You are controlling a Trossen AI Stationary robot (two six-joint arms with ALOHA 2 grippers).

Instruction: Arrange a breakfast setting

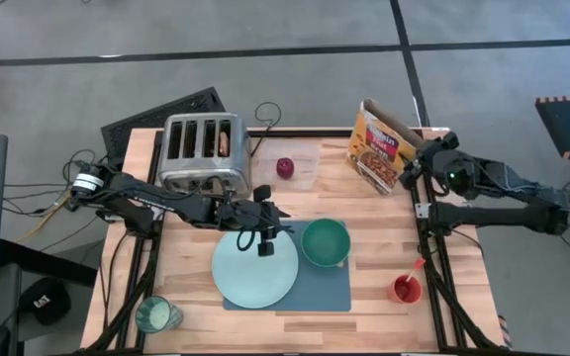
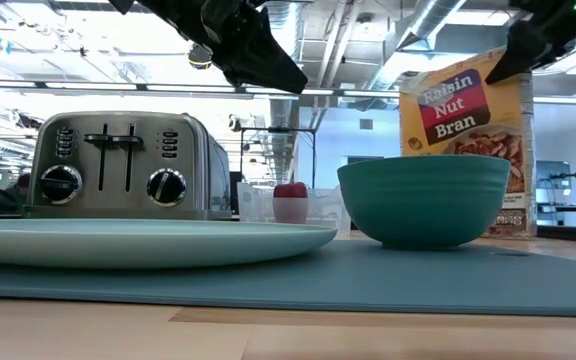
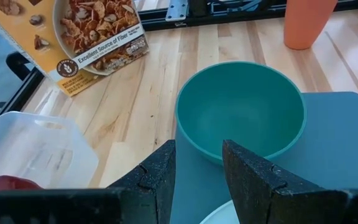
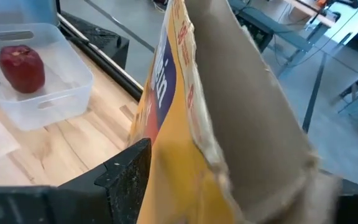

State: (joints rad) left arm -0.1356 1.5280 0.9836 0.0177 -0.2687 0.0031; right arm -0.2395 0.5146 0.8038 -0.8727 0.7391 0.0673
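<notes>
A pale mint plate (image 1: 255,277) and a green bowl (image 1: 325,242) rest on the slate-blue mat (image 1: 320,289). A dark red fruit (image 1: 284,167) lies in a clear tray. A brown toast slice (image 1: 226,141) sticks up from a toaster slot. A red-handled spoon (image 1: 417,267) leans from the red cup. My left gripper (image 1: 264,235) hovers open and empty over the plate's far edge, facing the bowl (image 3: 241,109). My right gripper (image 1: 416,163) is at the top of the upright cereal box (image 1: 376,148), closing on it. My right gripper has the cereal box's open top end (image 4: 166,155) between its two fingers, one finger (image 4: 126,177) against the printed front face; the other finger is mostly out of frame. It comes from the table's right side. The box stands upright (image 2: 468,110); the bowl hides its foot.
The chrome toaster (image 1: 202,153) stands at the far left. The clear tray (image 1: 295,170) sits beside it. A glass (image 1: 154,314) stands at the near left corner, the red cup (image 1: 404,289) near right. Bare wood lies between the bowl and the box.
</notes>
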